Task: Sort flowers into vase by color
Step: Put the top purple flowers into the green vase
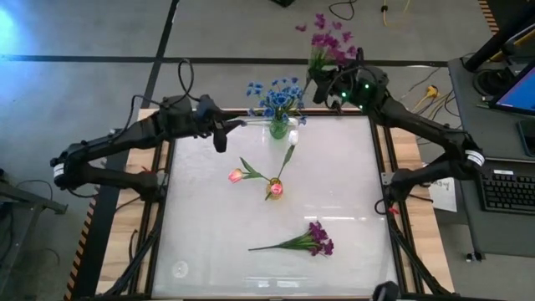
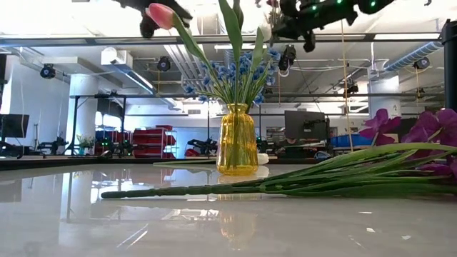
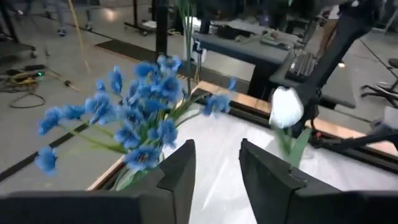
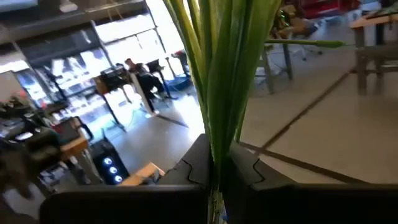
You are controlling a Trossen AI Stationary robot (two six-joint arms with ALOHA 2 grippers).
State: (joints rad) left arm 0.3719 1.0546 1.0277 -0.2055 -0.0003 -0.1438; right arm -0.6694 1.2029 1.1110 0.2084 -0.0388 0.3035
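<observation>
The blue sprigs already stand in my green glass vase at the counter's far edge. My right pincer is closed on the stems of a purple bunch, held high just beside the vase. My left pincer hangs parted and empty on the vase's other side. Two pink tulip buds stand in the yellow vase mid-counter. Left to sort: a white bud near the green vase, another purple bunch nearer me. The blue blossoms crowd the vase mouth, I think.
</observation>
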